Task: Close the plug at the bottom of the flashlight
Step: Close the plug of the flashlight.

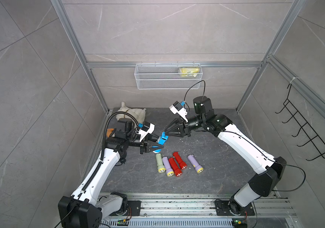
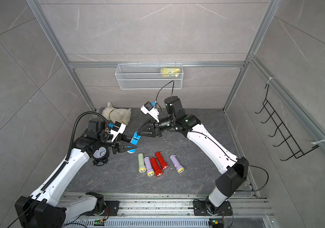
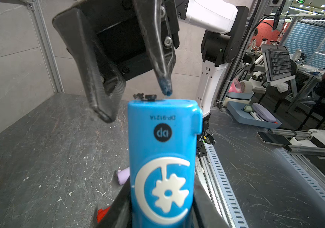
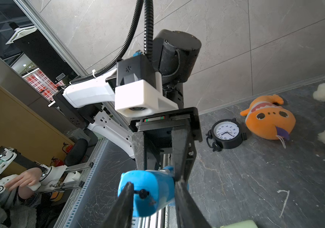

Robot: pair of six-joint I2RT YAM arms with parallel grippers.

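The blue flashlight (image 3: 161, 158) looks light, rigid and slick, so the left gripper (image 1: 159, 143) clamps its body while the right gripper (image 1: 166, 134), jaws part-spread, hovers at the small black plug (image 3: 150, 97).

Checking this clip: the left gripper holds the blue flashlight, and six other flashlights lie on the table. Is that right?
Not quite: five lie on the table, not six. Both top views show a pale green flashlight, two purple flashlights and two red flashlights. The left gripper does hold the blue flashlight.
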